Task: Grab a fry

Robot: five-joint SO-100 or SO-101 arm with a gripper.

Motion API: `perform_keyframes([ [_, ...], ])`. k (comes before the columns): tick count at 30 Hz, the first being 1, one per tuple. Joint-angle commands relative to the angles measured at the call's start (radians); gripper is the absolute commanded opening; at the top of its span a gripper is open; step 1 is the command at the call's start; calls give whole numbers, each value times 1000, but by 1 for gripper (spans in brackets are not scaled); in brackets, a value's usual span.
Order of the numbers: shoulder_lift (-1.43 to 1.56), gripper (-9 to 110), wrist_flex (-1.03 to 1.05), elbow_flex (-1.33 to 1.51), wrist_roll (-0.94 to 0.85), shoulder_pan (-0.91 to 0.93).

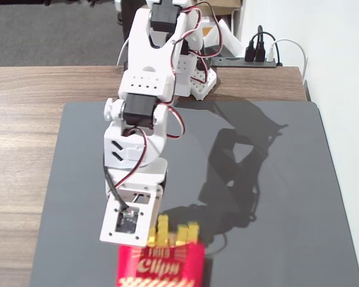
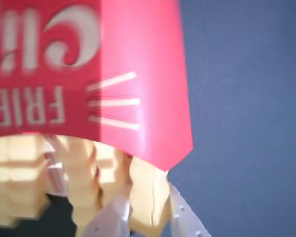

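The red "FRIES Clips" carton point(image 1: 161, 268) lies flat at the front edge of the dark mat, with several yellow crinkle-cut fries sticking out of its top. My gripper point(image 1: 157, 237) hangs over the carton's left side, mostly hidden behind the wrist's camera plate. In the wrist view the carton point(image 2: 138, 74) fills the upper left. My gripper point(image 2: 148, 196) comes in from the bottom edge. Its two white fingers point(image 2: 111, 217) sit tight on either side of one fry point(image 2: 148, 190), the rightmost of the bunch. The view is blurred.
The arm's white base point(image 1: 194, 72) stands at the back of the dark grey mat point(image 1: 275, 179) on a wooden table point(image 1: 24, 119). A power strip with cables point(image 1: 260, 57) lies at the back right. The arm's shadow falls on the mat's middle.
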Motion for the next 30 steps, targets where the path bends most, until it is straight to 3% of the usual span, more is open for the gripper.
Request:
perform_keyframes([
  [1, 12, 1, -14, -52, 6, 0],
  [30, 132, 1, 71, -11, 20, -6],
])
